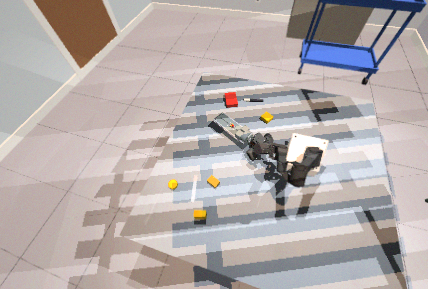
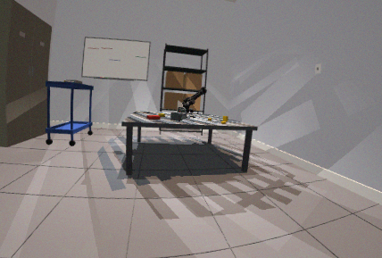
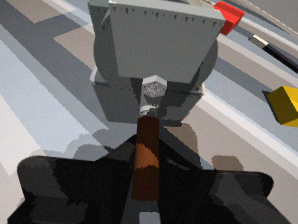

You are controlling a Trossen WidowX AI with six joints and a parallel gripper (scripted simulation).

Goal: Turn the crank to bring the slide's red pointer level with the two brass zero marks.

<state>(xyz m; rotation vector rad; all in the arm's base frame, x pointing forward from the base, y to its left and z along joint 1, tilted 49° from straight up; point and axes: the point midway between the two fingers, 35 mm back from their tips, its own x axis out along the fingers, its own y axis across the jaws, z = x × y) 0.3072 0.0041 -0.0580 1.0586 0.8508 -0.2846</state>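
The crank machine (image 1: 235, 129) lies near the middle of the striped table (image 1: 310, 237), a grey slide bed running up-left from a round crank housing. From overhead its red pointer (image 1: 232, 125) shows as a small speck on the slide; whether it lines up with the brass marks is too small to tell.

The wrist camera gives what the overhead cannot: the brown handle (image 3: 147, 157) runs straight out from a hex-nutted hub on the grey housing (image 3: 160, 45), and the gripper (image 3: 145, 192) has its dark jaws pinched on the handle's near end. In that view the pointer is hidden behind the housing.

From above, the arm (image 1: 295, 164) reaches left from its white base plate (image 1: 300, 141) to the crank end of the machine. Around it lie a red block (image 1: 231, 99), a black pen (image 1: 253, 100), a yellow block (image 1: 266, 117) just up-right of the machine, and further down-left two orange blocks (image 1: 213, 181) (image 1: 200, 214), a yellow disc (image 1: 173, 184) and a thin white rod (image 1: 194, 188).

The side view from the floor adds the room: a black shelf rack (image 2: 163, 78) with cardboard boxes behind the table, a whiteboard (image 2: 116, 58), a blue cart (image 2: 71, 87) and a tall cabinet (image 2: 22, 69).
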